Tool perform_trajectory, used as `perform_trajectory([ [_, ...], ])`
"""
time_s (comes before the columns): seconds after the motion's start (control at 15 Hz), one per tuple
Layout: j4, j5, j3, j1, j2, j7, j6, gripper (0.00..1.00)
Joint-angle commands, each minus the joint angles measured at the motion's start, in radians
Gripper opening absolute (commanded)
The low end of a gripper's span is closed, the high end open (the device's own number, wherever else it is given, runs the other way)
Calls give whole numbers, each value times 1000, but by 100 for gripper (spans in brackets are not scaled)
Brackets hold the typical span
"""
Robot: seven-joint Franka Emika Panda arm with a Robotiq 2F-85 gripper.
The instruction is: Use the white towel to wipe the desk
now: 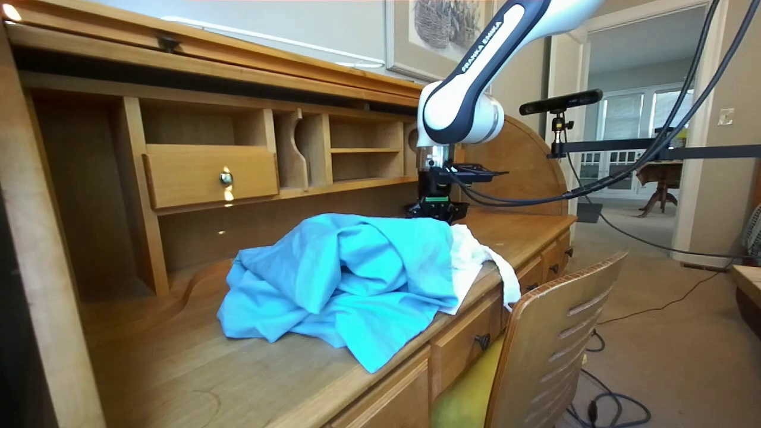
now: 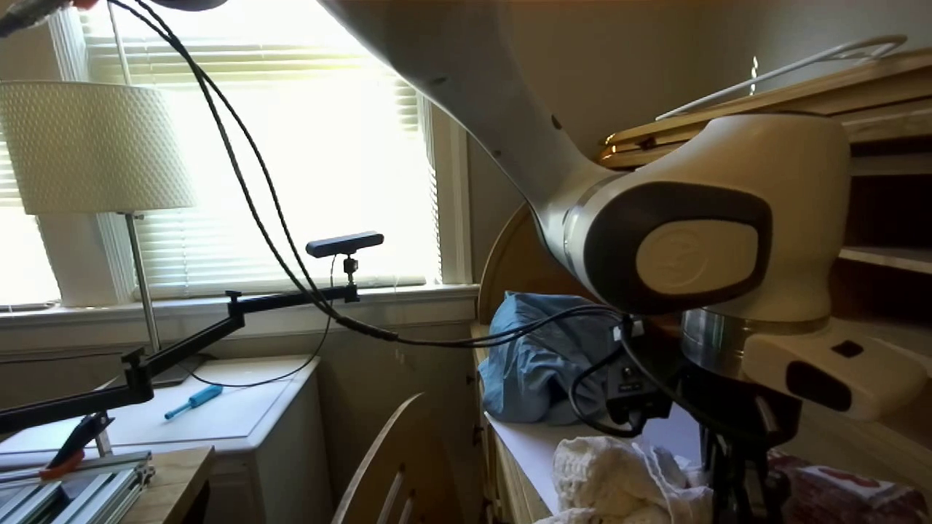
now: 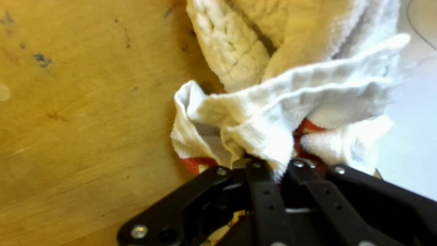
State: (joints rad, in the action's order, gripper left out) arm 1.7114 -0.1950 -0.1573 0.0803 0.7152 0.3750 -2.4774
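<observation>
The white towel (image 3: 245, 106) lies bunched on the wooden desk (image 3: 85, 119) in the wrist view, with red patches on some folds. My gripper (image 3: 275, 167) is shut on a fold of it, which is pinched between the fingertips. In an exterior view the towel (image 1: 475, 255) hangs over the desk's front edge, partly hidden behind a blue cloth. The gripper (image 1: 437, 211) points down behind that cloth, its fingertips hidden. In an exterior view the towel (image 2: 619, 477) is beside the gripper (image 2: 743, 487), whose tips are cut off or dark.
The crumpled blue cloth (image 1: 345, 279) lies on the desk; it also shows in an exterior view (image 2: 539, 364). Cubbyholes and a small drawer (image 1: 211, 176) stand along the desk's back. A chair (image 1: 553, 345) is close to the front edge. Cables (image 1: 535, 201) hang from the arm.
</observation>
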Motion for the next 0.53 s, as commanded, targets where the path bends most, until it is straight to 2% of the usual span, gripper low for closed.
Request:
perform_trajectory([
  [0.0, -4, -32, 44, -31, 43, 31, -230, 2],
  [0.27, -23, -12, 24, -17, 122, 26, -532, 2],
  [0.47, -36, -18, -29, 17, 185, 27, -733, 2],
])
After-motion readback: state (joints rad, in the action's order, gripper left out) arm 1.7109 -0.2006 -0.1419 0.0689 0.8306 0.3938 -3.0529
